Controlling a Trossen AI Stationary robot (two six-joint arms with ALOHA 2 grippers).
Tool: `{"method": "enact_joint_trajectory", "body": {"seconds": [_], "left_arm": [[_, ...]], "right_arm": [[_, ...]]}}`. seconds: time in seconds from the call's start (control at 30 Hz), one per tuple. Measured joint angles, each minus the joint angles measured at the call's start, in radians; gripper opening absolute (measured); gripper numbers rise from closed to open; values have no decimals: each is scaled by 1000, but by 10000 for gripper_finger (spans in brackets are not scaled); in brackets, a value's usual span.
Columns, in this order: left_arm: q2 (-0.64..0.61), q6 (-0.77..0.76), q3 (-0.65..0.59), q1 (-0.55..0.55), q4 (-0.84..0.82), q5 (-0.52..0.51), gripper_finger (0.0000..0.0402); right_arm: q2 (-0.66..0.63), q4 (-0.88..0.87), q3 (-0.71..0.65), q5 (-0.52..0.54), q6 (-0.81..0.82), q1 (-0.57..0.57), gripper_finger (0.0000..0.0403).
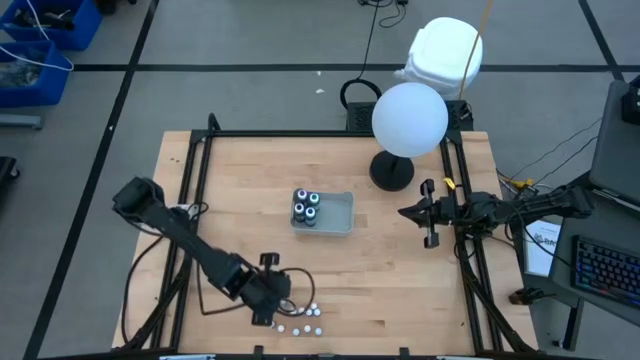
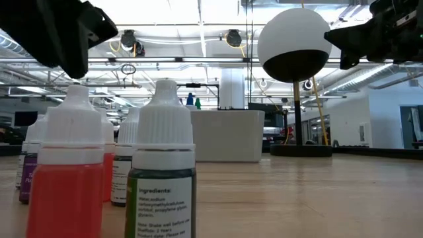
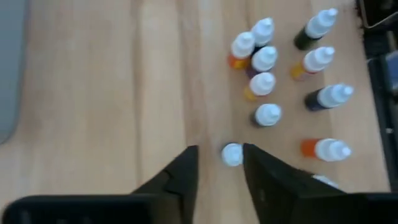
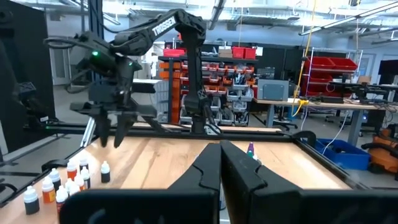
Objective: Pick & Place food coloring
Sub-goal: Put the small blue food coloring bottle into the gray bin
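My left gripper [image 3: 221,163] hangs over the near edge of the table [image 1: 400,280], above the cluster of small dropper bottles [image 1: 298,318] standing there. Its jaws are apart, with a gap between the fingers [image 3: 180,177]. One white-capped bottle [image 3: 232,154] stands upright just beyond the fingertips, lined up with that gap but not gripped; I cannot tell whether either finger touches it. The other little bottles [image 3: 292,81] stand or lie farther out, one partly hidden behind the right finger, some showing orange, some dark. In the low view they stand close up: a red bottle [image 2: 66,178] and a green bottle [image 2: 162,185].

Four dark bottles [image 1: 305,207] sit in the left end of the grey tray [image 1: 338,212] at the table's middle.

My right gripper [image 4: 219,163] waits at the table's right side, its jaws together on nothing.
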Motion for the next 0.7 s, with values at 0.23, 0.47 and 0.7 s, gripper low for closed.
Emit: {"method": "enact_joint_trajectory", "body": {"seconds": [0.23,0.47,0.7], "left_arm": [[53,2,22,-3,4,53,209],[85,-10,22,-1,22,61,224],[85,-18,22,-1,25,61,225]], "right_arm": [[0,-1,0,0,0,0,0],[0,-4,0,0,0,0,0],[0,-9,0,0,1,0,0]]}}
